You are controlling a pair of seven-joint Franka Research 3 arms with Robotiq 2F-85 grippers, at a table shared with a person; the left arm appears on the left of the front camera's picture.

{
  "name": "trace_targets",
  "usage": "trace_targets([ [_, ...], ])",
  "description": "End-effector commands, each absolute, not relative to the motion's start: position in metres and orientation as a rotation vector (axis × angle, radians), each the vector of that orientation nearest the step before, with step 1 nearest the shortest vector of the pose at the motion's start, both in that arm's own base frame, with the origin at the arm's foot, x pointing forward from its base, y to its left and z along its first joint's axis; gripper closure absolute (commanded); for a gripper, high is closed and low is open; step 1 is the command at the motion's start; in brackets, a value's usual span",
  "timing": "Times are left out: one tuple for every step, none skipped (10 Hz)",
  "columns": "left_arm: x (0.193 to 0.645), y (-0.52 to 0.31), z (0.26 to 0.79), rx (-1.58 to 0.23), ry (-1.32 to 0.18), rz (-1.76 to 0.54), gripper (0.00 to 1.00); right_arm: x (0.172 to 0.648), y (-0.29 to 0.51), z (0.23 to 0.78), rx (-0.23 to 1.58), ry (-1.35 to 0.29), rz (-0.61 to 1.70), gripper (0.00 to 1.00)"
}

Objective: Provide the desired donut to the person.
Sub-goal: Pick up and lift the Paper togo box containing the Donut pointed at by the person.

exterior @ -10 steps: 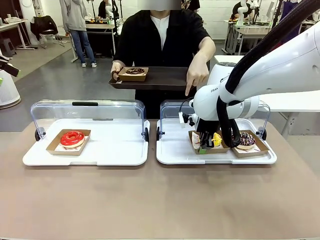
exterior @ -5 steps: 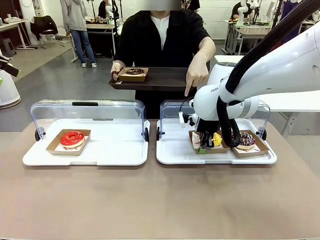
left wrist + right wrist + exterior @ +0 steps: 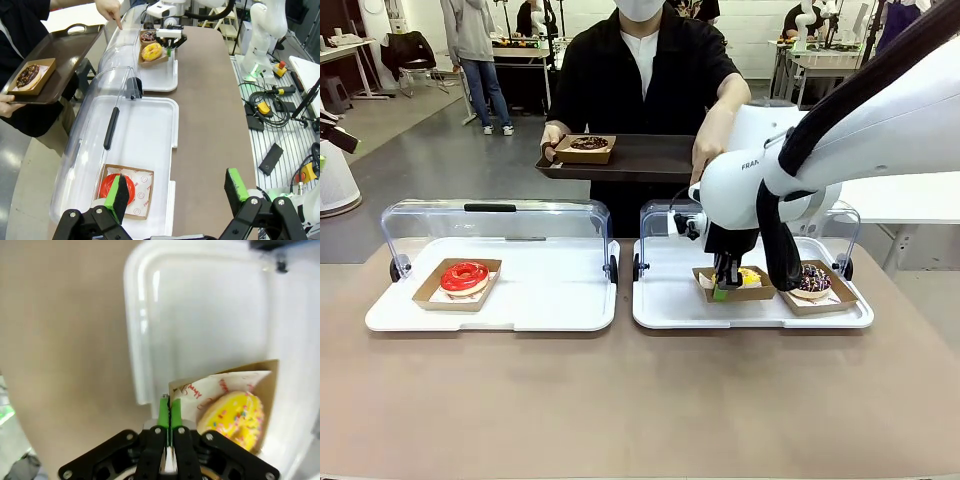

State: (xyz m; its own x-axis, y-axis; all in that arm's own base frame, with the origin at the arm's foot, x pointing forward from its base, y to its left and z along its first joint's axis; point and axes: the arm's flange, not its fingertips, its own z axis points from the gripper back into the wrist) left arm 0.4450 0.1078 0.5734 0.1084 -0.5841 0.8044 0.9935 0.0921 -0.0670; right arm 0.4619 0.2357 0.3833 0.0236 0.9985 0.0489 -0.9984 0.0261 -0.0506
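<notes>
right gripper pinching the yellow donut's box, person waiting beyond with a serving tray

the right gripper [image 3: 721, 291] is fully closed, its green pads nipping the near edge of the cardboard tray [image 3: 757, 293] that carries the yellow sprinkled donut [image 3: 750, 276], inside the white tray [image 3: 660, 305] at centre right on the worktop [image 3: 640, 400]. the person [image 3: 640, 70] holds a brown serving tray [image 3: 640, 155] up and left of that gripper, past the raised clear lid [image 3: 660, 215]; its right half is bare beside a chocolate donut [image 3: 589, 143]. the right arm is much the nearer, wrist pointing straight down, forearm entering from the upper right. the left gripper [image 3: 177, 192] hangs wide open and empty off to the left of the red donut [image 3: 107, 187].
</notes>
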Motion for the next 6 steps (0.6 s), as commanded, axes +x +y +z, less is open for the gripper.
trace_targets([
  [0.443, 0.108, 0.574, -0.740, -0.711, -1.329, 0.00, 0.426, 0.243, 0.417, -0.068, 0.000, 1.486, 1.00],
  [0.443, 0.108, 0.574, -0.740, -0.711, -1.329, 0.00, 0.408, 0.248, 0.439, -0.090, 0.032, 1.465, 1.00],
  [0.443, 0.108, 0.574, -0.740, -0.711, -1.329, 0.00, 0.393, 0.250, 0.461, -0.114, 0.031, 1.478, 1.00],
  [0.443, 0.108, 0.574, -0.740, -0.711, -1.329, 0.00, 0.381, 0.254, 0.485, -0.125, 0.024, 1.474, 1.00],
  [0.443, 0.108, 0.574, -0.740, -0.711, -1.329, 0.00, 0.373, 0.257, 0.512, -0.126, 0.009, 1.474, 1.00],
  [0.443, 0.108, 0.574, -0.740, -0.711, -1.329, 0.00, 0.369, 0.263, 0.544, -0.151, -0.010, 1.466, 1.00],
])
